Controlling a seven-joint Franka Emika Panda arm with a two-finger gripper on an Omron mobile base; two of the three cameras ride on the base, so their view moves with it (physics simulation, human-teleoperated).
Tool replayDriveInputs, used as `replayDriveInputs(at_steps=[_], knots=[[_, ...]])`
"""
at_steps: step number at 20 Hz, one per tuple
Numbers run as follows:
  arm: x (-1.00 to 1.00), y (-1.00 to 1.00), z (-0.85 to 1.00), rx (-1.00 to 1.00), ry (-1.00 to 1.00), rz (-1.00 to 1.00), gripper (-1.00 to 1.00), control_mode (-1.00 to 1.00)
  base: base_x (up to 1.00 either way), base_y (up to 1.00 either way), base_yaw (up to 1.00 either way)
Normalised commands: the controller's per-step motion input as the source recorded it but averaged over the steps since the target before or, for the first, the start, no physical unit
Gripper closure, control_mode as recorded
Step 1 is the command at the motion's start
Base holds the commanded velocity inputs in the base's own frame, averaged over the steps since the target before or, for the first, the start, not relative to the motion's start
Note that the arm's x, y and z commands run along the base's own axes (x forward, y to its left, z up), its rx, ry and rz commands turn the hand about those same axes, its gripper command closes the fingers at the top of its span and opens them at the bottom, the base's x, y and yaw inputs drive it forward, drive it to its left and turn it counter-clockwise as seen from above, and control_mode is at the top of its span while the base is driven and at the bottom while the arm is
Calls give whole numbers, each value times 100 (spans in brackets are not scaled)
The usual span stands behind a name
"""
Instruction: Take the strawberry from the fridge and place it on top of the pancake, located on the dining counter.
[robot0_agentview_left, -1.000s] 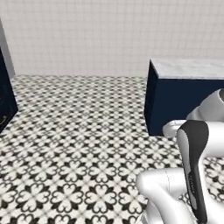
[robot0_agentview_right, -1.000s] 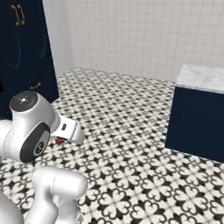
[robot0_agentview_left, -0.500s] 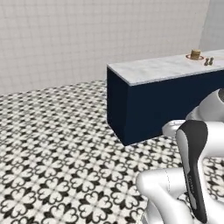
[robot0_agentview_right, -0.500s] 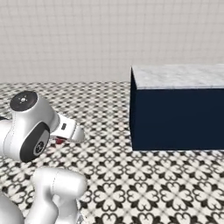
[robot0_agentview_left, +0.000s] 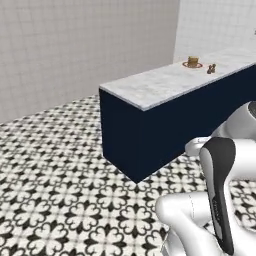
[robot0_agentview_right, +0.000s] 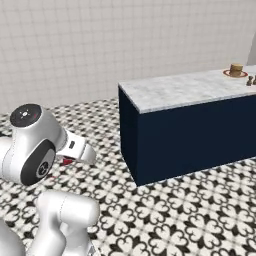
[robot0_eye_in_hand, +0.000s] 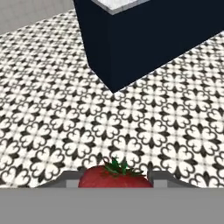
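In the hand view the strawberry (robot0_eye_in_hand: 114, 176), bright red with a green leafy top, sits low between the two finger tips, and my gripper (robot0_eye_in_hand: 114, 183) is shut on it. It hangs over the patterned floor. In the right base view a speck of the red strawberry (robot0_agentview_right: 66, 161) peeks out under the white hand. The dining counter (robot0_agentview_left: 165, 82), marble on a navy base, stands ahead and to the right. Far down its top is the pancake (robot0_agentview_left: 192, 62) on a red-rimmed plate. The right base view has the dining counter (robot0_agentview_right: 180, 89) and pancake (robot0_agentview_right: 235, 70) at the right. The fridge is out of view.
Two small brown shakers (robot0_agentview_left: 211, 69) stand next to the pancake plate. The counter's near corner (robot0_eye_in_hand: 107, 11) juts toward the gripper in the hand view. Black-and-white patterned floor (robot0_agentview_left: 55, 170) lies open on the left, up to a tiled white wall (robot0_agentview_right: 100, 45).
The whole scene has shifted with the base: the dining counter has come nearer and swung into fuller view, with the pancake and shakers now showing. The arm's pose looks the same.
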Motion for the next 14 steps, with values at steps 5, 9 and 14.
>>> replayDriveInputs(at_steps=[5, 9, 14], knots=[[0, 0, 0, 0, 0, 0, 100, 100, 100, 100, -51], [0, 0, 0, 0, 0, 0, 100, 100, 99, 100, -49], [0, 0, 0, 0, 0, 0, 100, 100, 65, 100, -34]])
